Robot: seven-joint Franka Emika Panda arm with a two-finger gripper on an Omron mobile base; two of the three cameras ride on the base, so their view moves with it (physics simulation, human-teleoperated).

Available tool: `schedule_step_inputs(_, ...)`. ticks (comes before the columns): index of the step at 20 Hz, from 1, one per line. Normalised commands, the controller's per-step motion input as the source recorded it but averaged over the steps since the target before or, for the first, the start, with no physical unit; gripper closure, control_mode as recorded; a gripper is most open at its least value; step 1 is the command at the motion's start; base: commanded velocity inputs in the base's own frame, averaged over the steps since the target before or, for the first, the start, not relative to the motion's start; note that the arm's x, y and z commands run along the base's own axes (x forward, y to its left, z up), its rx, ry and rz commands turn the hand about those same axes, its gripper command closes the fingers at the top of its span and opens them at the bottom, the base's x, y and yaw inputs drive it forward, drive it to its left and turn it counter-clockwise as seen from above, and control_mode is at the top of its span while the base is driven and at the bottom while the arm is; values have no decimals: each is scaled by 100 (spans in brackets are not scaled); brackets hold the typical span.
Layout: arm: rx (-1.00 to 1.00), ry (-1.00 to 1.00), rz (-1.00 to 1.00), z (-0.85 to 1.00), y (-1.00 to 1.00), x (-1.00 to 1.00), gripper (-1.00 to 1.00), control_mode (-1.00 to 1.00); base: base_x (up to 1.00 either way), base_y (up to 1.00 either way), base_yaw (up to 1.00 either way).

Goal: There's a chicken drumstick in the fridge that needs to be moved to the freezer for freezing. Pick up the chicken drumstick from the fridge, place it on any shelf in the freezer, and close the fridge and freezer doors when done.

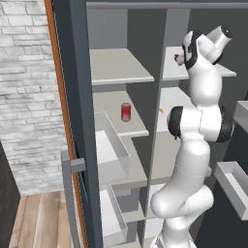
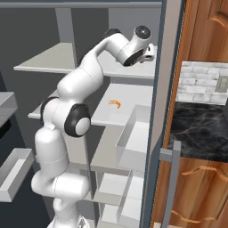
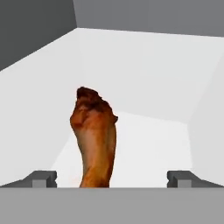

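Note:
The chicken drumstick [image 3: 94, 135] is brown and lies on a white shelf, its thick end pointing away from the hand camera. My gripper [image 3: 111, 179] is open, with the drumstick between its two wide-apart fingertips and nearer the left one [image 3: 41, 178]. No finger touches it. In the left base view the hand [image 1: 180, 58] is up at the top shelf of the right compartment, where a small brown bit of the drumstick [image 1: 176, 57] shows. In the right base view the hand [image 2: 153, 51] hangs over that same top shelf [image 2: 129, 71].
A red can [image 1: 126, 112] stands on the middle shelf of the left compartment. A small orange item [image 2: 115, 103] lies on the right compartment's middle shelf. A door bin juts out on the left and another [image 2: 133, 136] on the right. Door bins [image 1: 232, 186] jut out beside the arm.

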Motion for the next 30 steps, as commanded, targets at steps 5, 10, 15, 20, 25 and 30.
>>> schedule_step_inputs(5, -2, -1, 10, -63, 11, 26, 100, -100, 0, 0, 0)
schedule_step_inputs(10, -16, -9, 15, -100, 94, 0, 100, -100, 0, 0, 0)
schedule_step_inputs(15, -13, -13, 12, -87, 77, 0, 100, -100, 0, 0, 0)
schedule_step_inputs(20, 0, 0, 0, -4, 3, -65, 100, -100, 0, 0, 0)
schedule_step_inputs(25, -6, -1, -2, 21, 23, -100, 100, -100, 0, 0, 0)
schedule_step_inputs(30, -1, -9, -6, 1, 20, -100, 100, -100, 0, 0, 0)
